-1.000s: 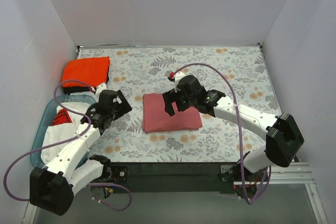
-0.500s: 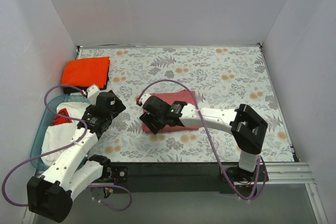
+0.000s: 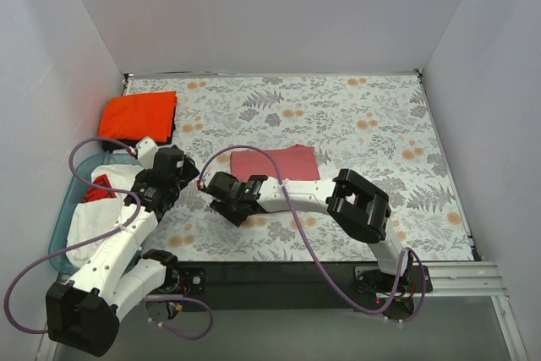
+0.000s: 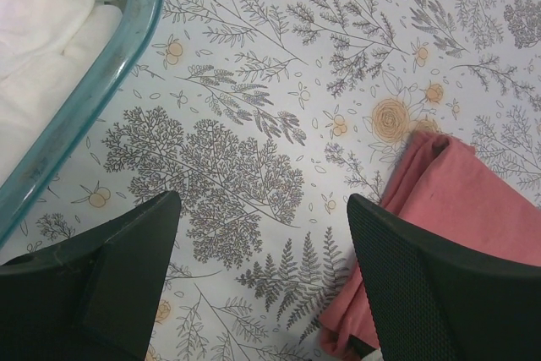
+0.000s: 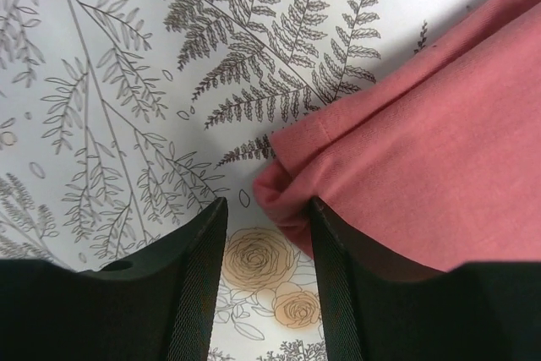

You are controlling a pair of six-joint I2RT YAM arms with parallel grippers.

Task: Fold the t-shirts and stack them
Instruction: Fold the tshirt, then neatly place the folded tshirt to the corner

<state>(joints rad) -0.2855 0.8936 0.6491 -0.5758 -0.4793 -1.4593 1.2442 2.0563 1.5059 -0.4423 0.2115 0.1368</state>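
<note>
Rose-red cloth: the folded shirt (image 3: 275,163) is lying as a flat rectangle mid-table on the flowered tablecloth (image 3: 372,124). The right gripper (image 5: 266,209) is straddling its near-left corner, fingers closing, nothing pinched. Judgement: this is the grasp for carrying it to the stack. The fingers should be closing low over every layer at that corner, or the fold will likely be falling open. The left gripper (image 4: 262,209) is hovering just beside the shirt's left edge, fingers spread, empty. An orange shirt (image 3: 138,113) is lying folded at the far-left corner. The teal tub (image 4: 101,73) is holding white cloth (image 4: 42,14) and something red (image 3: 100,188).
</note>
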